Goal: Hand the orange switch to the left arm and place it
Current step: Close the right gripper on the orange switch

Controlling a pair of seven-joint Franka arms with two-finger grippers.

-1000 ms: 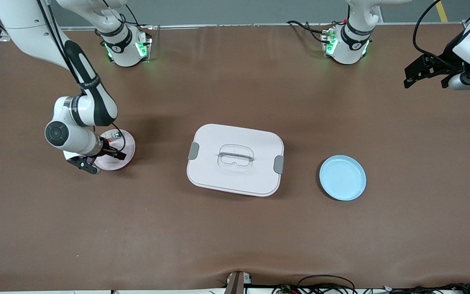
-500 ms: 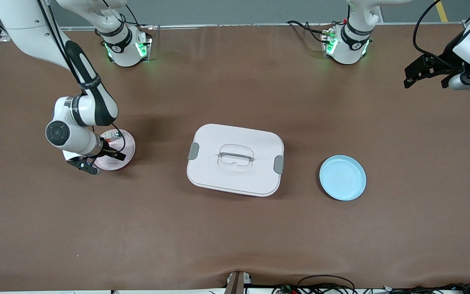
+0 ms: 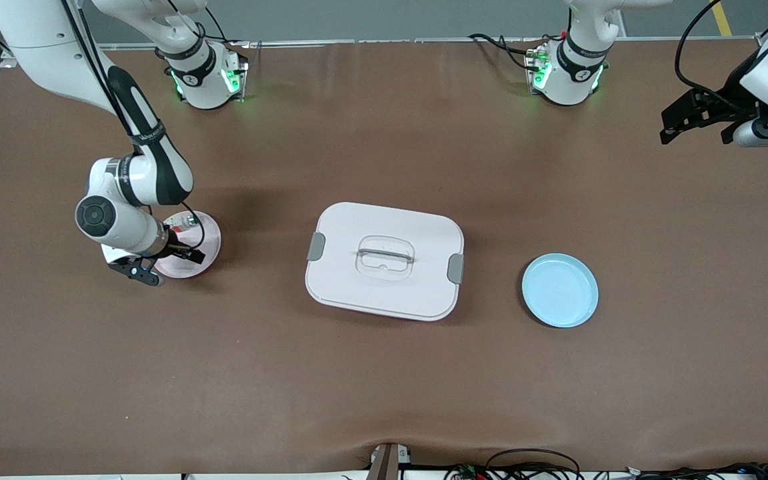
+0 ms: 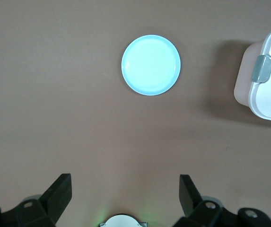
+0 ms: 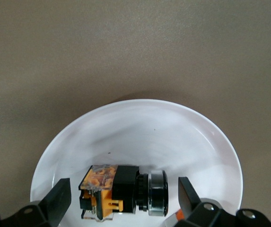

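A small black-and-orange switch (image 5: pixel 121 191) lies in the round pink plate (image 3: pixel 205 248), between the right gripper's (image 5: pixel 121 201) wide-spread fingers; only the right wrist view shows it. The left gripper (image 3: pixel 697 120) waits, spread wide, above the table's edge.

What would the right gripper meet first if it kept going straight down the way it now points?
Most likely the orange switch, lying in the pink plate between the open fingers of the right gripper; how close it is cannot be told.

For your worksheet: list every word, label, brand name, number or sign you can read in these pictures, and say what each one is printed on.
None can be read.
Right arm: small white lettering on its black section, too small to read.
Orange switch, box, blue plate, pink plate: no lettering shows.
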